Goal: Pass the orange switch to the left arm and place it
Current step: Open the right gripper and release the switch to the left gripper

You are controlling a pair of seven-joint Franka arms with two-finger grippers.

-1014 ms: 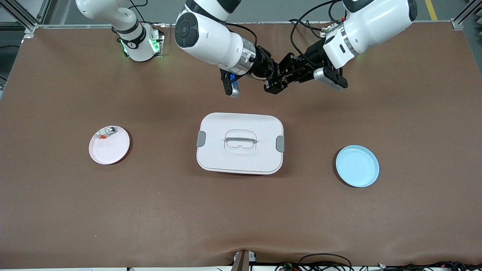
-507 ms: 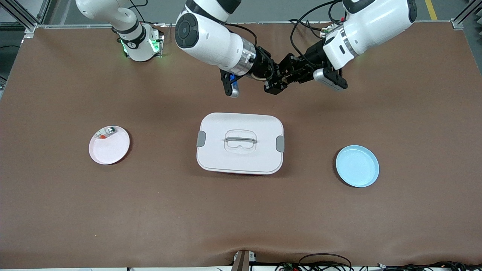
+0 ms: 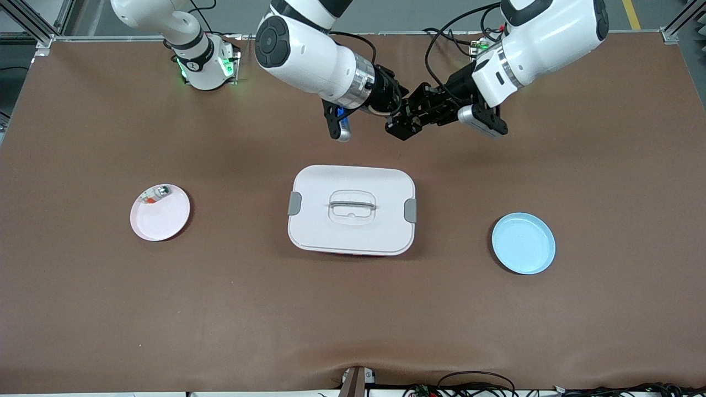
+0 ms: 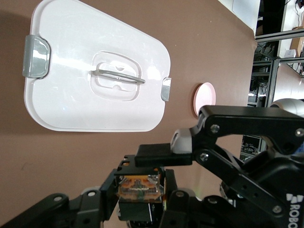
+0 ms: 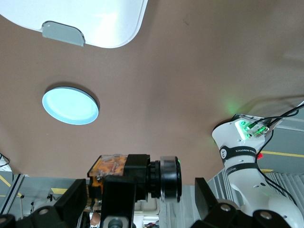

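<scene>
The left end effector (image 3: 411, 117) and right end effector (image 3: 401, 118) are meeting up in the air, the left one squeezing the orange switch (image 4: 140, 186). The box (image 3: 352, 209) is sitting below them on the tabletop (image 3: 353, 320).

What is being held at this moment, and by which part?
The orange switch sits between the meeting left gripper and right gripper, gripped on its black sides; the left gripper holds it.

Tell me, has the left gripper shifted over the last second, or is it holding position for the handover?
It is holding position. Against the box, the left gripper has held its position, meeting the right gripper at the orange switch.
</scene>
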